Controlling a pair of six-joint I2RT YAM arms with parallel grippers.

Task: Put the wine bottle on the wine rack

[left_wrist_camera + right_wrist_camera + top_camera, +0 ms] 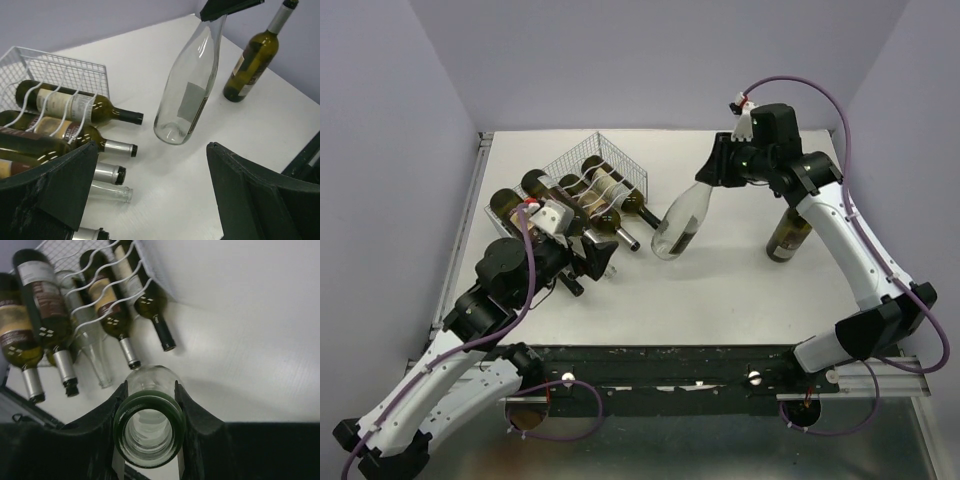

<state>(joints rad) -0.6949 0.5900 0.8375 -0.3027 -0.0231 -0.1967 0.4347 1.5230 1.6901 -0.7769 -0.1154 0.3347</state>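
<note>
as claw [711, 174] grips bottle [678, 226], five bottles [108, 310] racked

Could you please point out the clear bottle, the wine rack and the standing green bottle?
clear bottle [678, 228], top external view, glass body.
wine rack [60, 67], left wrist view, mesh wall.
standing green bottle [251, 65], left wrist view, mid body.

Robot lab: white table [720, 290], plain lilac walls [650, 60]

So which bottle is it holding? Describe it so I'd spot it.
Above the table, right of the white wire rack, a clear bottle tilts, its neck clamped in the right pincer. The other bottle outside the rack is dark green and stands upright alone.
</note>
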